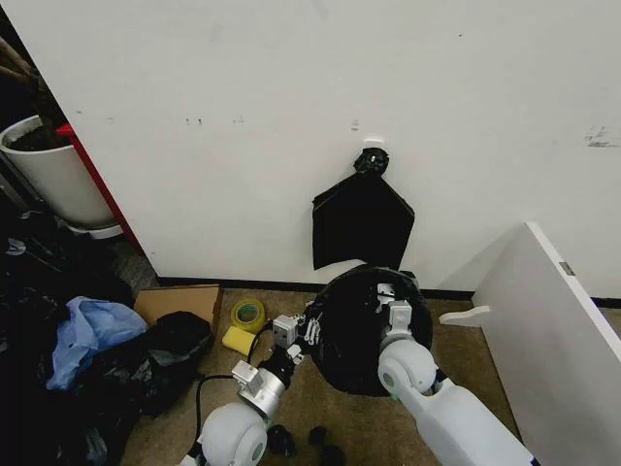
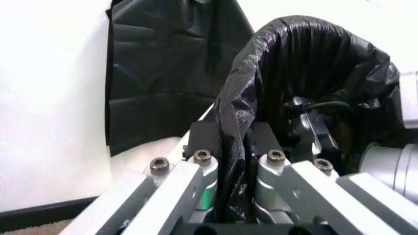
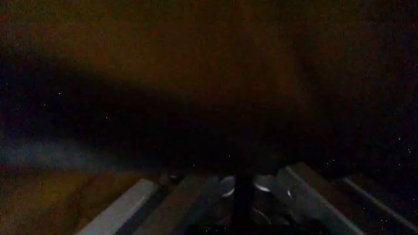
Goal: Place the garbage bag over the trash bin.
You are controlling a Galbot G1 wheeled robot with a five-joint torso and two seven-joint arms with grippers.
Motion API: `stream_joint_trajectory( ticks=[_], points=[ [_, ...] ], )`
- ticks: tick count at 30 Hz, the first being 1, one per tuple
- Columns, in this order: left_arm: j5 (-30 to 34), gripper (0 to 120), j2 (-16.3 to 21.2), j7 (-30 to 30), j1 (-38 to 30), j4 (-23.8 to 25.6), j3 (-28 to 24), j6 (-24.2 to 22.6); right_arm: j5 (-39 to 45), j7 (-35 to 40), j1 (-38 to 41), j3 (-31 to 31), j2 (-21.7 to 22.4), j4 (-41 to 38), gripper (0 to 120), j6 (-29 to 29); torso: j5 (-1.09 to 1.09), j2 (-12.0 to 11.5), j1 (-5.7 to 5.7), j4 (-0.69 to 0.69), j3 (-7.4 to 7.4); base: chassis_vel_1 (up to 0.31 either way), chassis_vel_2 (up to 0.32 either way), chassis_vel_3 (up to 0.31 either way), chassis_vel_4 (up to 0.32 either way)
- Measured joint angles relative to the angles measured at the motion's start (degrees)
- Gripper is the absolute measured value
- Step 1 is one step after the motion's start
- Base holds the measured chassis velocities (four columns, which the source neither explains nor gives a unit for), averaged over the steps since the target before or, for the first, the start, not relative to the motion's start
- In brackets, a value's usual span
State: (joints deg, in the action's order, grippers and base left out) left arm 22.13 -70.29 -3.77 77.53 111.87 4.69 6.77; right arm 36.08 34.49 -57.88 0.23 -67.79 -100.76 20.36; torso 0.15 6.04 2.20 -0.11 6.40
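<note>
White wall backs a brown carpet where the garbage bag (image 1: 351, 335) drapes the trash bin. Left gripper (image 2: 236, 157) pinches the bag's rim film; right gripper (image 1: 389, 294) reaches inside, its jaws shut.

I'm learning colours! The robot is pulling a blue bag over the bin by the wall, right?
Not quite: the garbage bag is black, not blue, as the head view shows. The left gripper pinches its edge at the rim, by the wall.
</note>
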Motion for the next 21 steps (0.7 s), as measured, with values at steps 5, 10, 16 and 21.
stream_joint_trajectory(
  ticks=[5, 10, 16, 21],
  points=[
    [-0.41, 4, 0.20, -0.22, 0.22, 0.04, 0.67, 0.26, 3.43, -0.22, -1.85, 0.32, 0.77, -3.89, 0, 0.36, 0.00, 0.00, 0.00, 0.00, 0.00, 0.000, 0.000, 0.000, 0.000],
    [-1.40, 4, 0.35, -0.47, 0.06, -0.53, 1.77, 1.16, 7.17, 1.81, -5.73, 0.24, 2.61, -11.61, 0, 3.57, -0.01, 0.00, 0.00, -0.01, 0.00, 0.000, 0.000, 0.000, 0.000],
    [-2.55, 4, 0.48, -1.22, -0.17, -0.69, 3.33, 3.21, 18.06, 7.65, -8.07, 0.98, 2.84, -17.02, 0, 10.17, 0.01, 0.00, 0.00, 0.00, -0.01, 0.000, 0.000, 0.000, 0.000],
    [-3.55, 4, 0.58, -2.59, -1.25, -2.59, 4.49, 5.87, 27.21, 10.80, -8.98, 2.83, 3.29, -21.31, 0, 14.13, 0.00, 0.00, 0.00, 0.00, 0.00, 0.000, 0.000, 0.000, 0.000]
  ],
)
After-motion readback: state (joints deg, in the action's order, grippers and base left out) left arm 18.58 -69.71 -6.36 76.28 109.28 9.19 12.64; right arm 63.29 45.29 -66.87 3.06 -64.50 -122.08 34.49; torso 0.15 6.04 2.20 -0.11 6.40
